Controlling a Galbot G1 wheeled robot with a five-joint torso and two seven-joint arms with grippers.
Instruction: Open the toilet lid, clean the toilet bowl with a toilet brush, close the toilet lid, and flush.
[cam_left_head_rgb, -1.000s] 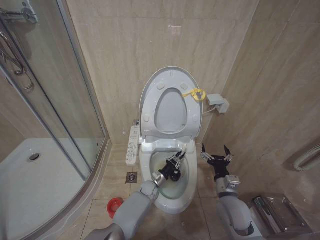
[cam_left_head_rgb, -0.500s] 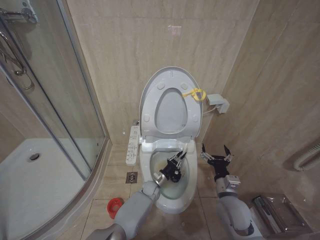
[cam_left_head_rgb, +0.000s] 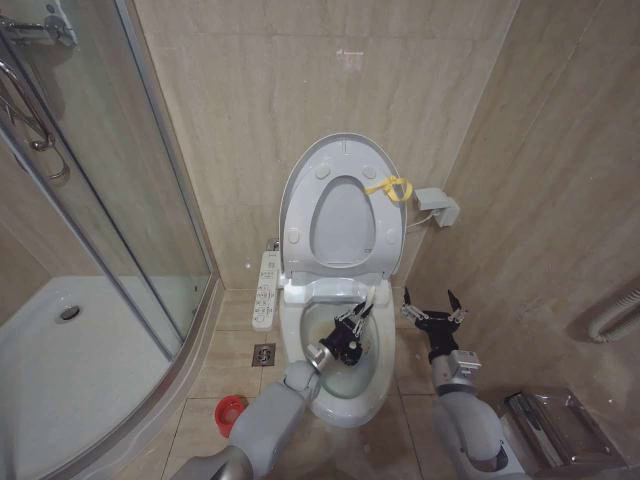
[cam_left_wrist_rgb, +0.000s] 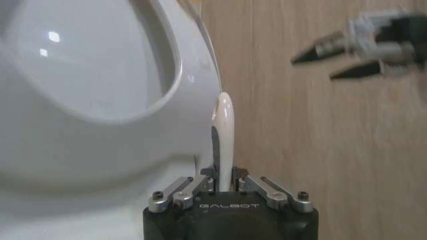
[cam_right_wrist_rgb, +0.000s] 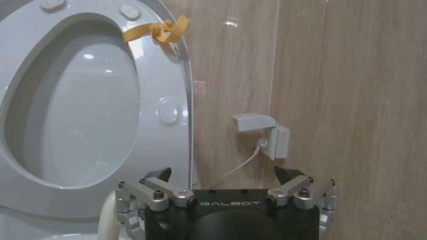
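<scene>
Toilet brush (cam_left_wrist_rgb: 225, 130) handle is clamped in the left gripper (cam_left_head_rgb: 349, 322) over the stained toilet bowl (cam_left_head_rgb: 372, 380), lid (cam_left_head_rgb: 300, 185) raised: scrubbing appears underway. The right gripper (cam_left_head_rgb: 432, 312) waits spread beside the rim. Next likely needs the bristles swept around the stains.

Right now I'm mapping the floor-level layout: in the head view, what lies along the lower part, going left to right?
Shower tray → red holder cup → toilet bowl with the left end effector inside → right end effector → metal box.
</scene>
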